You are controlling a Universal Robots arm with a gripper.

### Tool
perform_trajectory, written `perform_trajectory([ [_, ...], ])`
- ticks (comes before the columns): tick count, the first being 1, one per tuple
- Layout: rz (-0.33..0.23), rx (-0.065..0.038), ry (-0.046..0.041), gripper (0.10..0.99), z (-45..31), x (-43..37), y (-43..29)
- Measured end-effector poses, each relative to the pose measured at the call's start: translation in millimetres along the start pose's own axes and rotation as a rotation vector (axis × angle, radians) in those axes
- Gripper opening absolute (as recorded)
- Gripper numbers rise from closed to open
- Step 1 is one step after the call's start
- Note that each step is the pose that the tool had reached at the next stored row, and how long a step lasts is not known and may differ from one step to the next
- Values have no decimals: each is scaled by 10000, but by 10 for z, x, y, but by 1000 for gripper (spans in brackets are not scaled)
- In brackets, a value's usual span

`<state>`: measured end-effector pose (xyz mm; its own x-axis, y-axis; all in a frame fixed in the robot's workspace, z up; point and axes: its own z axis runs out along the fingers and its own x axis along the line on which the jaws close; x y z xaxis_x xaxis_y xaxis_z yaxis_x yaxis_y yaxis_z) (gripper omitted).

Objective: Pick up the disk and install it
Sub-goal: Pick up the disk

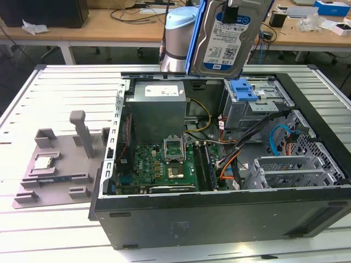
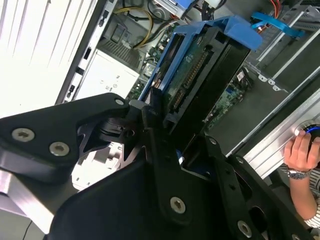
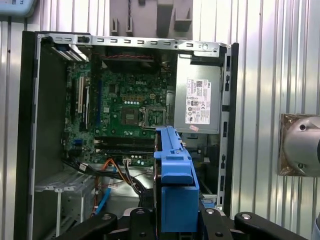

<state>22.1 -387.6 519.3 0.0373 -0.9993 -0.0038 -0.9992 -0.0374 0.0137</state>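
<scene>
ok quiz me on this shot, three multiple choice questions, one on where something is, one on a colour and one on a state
1. Where is the disk?
A. lying on the grey fixture plate
B. held in the air above the open computer case
C. seated in the drive cage

2. What colour is the carrier frame around the disk?
A. red
B. green
C. blue

3. How is the end effector?
A. shut on the disk
B. open and empty
C. open around a cable

Answers:
1 B, the exterior view shows it raised over the case.
2 C, blue plastic edges it in both wrist views.
3 A, its fingers press the frame's two sides in the first wrist view.
</scene>
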Motion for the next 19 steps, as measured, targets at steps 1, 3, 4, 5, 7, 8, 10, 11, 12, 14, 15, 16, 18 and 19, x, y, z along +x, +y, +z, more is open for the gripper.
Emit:
perform_trajectory([
  [1,0,0,0,365,0,26,1],
  [3,-1,0,0,365,0,81,3],
  [4,0,0,0,365,1,114,4],
  [5,0,0,0,365,1,143,5],
  [7,-1,0,0,365,1,175,6],
  [8,-1,0,1,365,1,195,7],
  [10,0,0,0,365,2,222,8],
  [11,-1,0,0,365,2,244,9],
  [12,-1,0,0,365,2,258,9],
  [14,0,0,0,365,3,288,11],
  [15,0,0,0,365,3,310,11],
  [16,-1,0,0,365,4,334,12],
  [18,-1,0,0,365,4,373,14],
  [19,0,1,0,365,5,396,15],
])
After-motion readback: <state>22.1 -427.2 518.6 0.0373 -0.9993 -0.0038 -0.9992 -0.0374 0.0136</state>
